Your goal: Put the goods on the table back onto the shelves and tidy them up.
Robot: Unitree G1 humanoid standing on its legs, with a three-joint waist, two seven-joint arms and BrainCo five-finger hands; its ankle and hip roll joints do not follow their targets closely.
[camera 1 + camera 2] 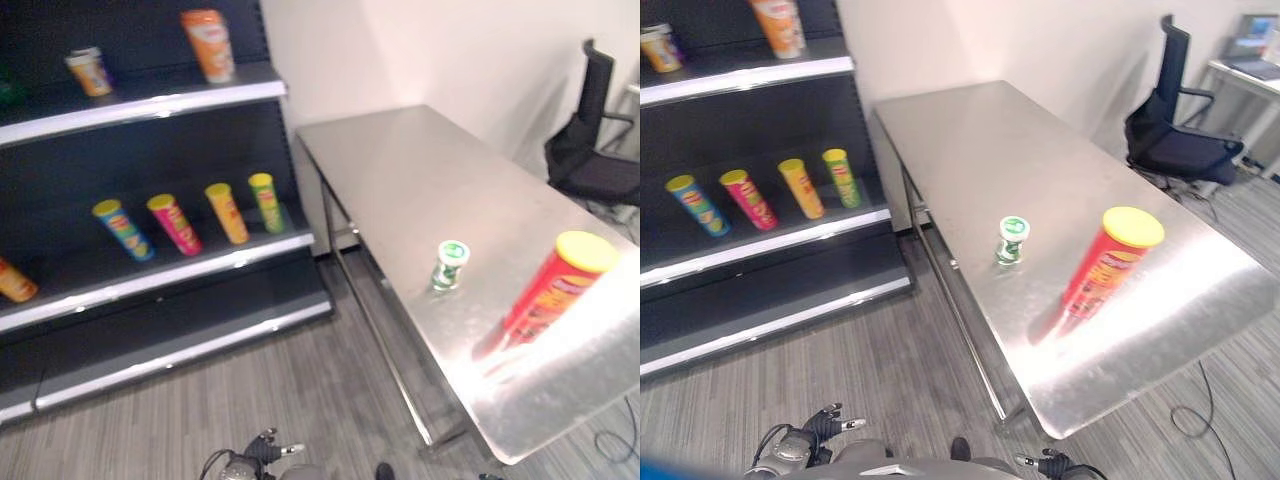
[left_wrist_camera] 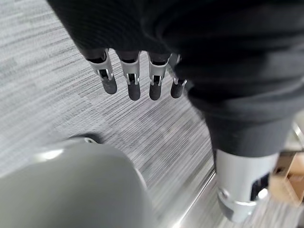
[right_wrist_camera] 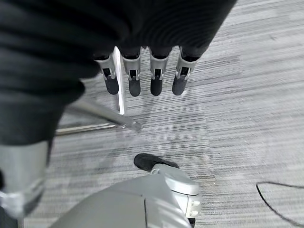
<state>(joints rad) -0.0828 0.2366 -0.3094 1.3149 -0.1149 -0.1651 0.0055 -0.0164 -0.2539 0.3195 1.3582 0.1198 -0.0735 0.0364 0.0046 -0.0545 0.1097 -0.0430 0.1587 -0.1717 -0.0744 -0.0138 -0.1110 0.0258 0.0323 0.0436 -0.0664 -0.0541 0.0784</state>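
A tall red can with a yellow lid (image 1: 555,290) stands on the steel table (image 1: 420,170) near its right front part. A small green-and-white tub (image 1: 450,265) stands a little to its left. The dark shelves (image 1: 150,100) stand to the left of the table. Both hands hang low, far below the table top. My left hand (image 2: 134,85) points its straight fingers down at the grey floor and holds nothing; it also shows low in the right eye view (image 1: 825,425). My right hand (image 3: 135,80) hangs the same way, open and empty, near the table's leg (image 3: 118,71).
The middle shelf carries a blue can (image 1: 122,229), a pink can (image 1: 174,223), a yellow can (image 1: 227,212) and a green can (image 1: 266,202), all standing upright. An orange can (image 1: 208,44) and a smaller one (image 1: 88,72) stand on the upper shelf. A black office chair (image 1: 595,150) stands beyond the table.
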